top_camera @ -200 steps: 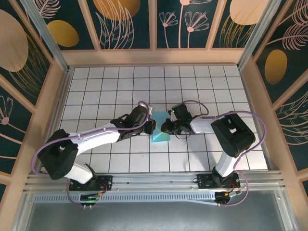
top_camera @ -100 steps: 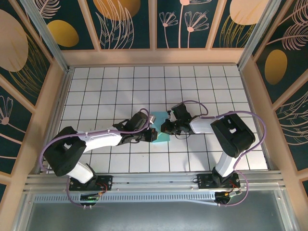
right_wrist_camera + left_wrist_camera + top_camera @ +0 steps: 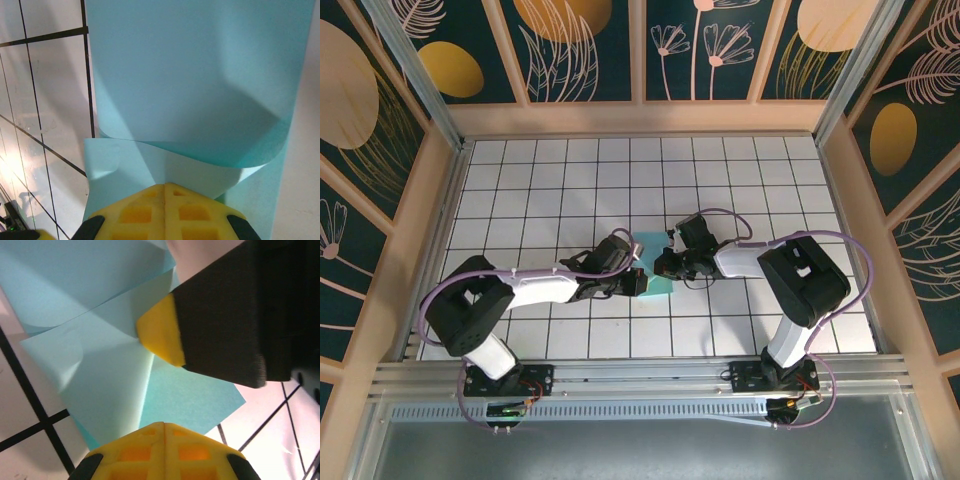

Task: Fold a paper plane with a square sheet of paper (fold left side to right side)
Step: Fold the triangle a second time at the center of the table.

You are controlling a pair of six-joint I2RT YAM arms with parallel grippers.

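Dark floral wall panels (image 3: 580,50) box in the white tiled table (image 3: 550,180), and both arms lean into its centre. A purple cable (image 3: 842,240) loops off the right arm. From above, the two wrists cover much of the square sheet of paper (image 3: 658,286) – turquoise peeks out between and below them.

The left gripper (image 3: 634,281) sits at the sheet's left edge and the right gripper (image 3: 663,266) on top of it, the two nearly nose to nose.

On the left wrist camera, the left gripper (image 3: 164,426) has its yellow jaws pressed together over the creased, layered paper (image 3: 105,385). The right gripper's yellow fingertip (image 3: 159,335) touches the sheet and its dark finger blocks the upper right.

On the right wrist camera, the right gripper (image 3: 165,187) also has its jaws pressed together – a flap of paper (image 3: 190,75) curls up ahead of it. I can't tell whether either gripper nips an edge.
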